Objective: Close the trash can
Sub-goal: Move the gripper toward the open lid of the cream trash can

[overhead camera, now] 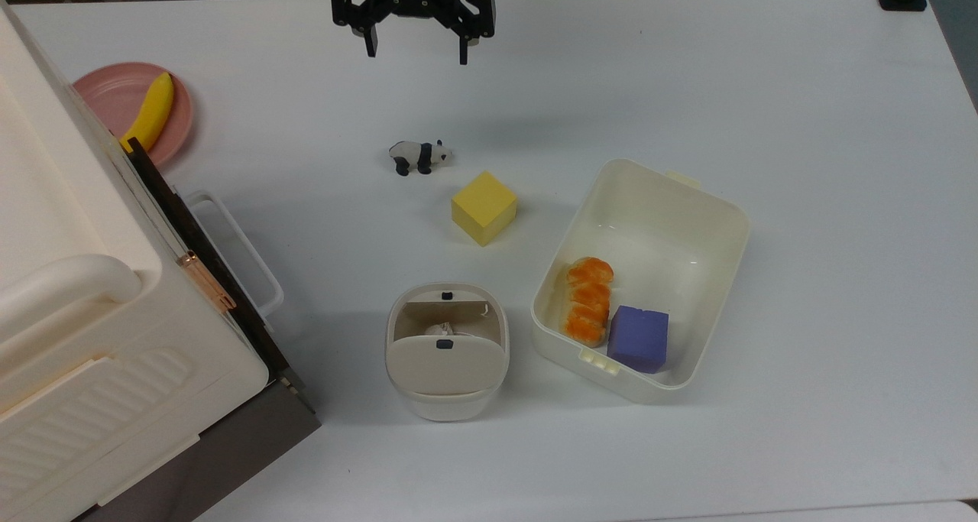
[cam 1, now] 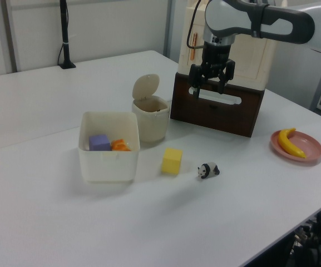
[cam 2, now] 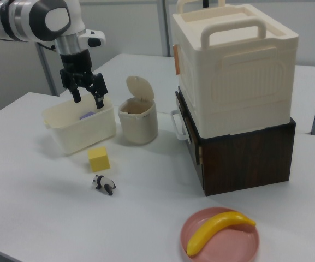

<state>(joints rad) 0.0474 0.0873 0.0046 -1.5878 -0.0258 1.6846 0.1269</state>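
White counter (overhead camera: 802,94). Small cream plastic trash can (overhead camera: 447,388), beige hinged lid (overhead camera: 445,363) upright. Judged it light, tippy; I'd press lid top. Tool (overhead camera: 416,56) hung spread, empty.

Cream trash can (overhead camera: 446,400) with beige lid (overhead camera: 445,363); yellow cube (overhead camera: 484,207); black-and-white panda (overhead camera: 418,156); pink plate (overhead camera: 114,94); white table (overhead camera: 802,124).

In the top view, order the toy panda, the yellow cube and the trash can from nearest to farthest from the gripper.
Measured from the gripper in the top view:
1. Toy panda, directly below it.
2. Yellow cube, lower and slightly toward the top view's right.
3. Trash can, lid raised, farthest down the picture.
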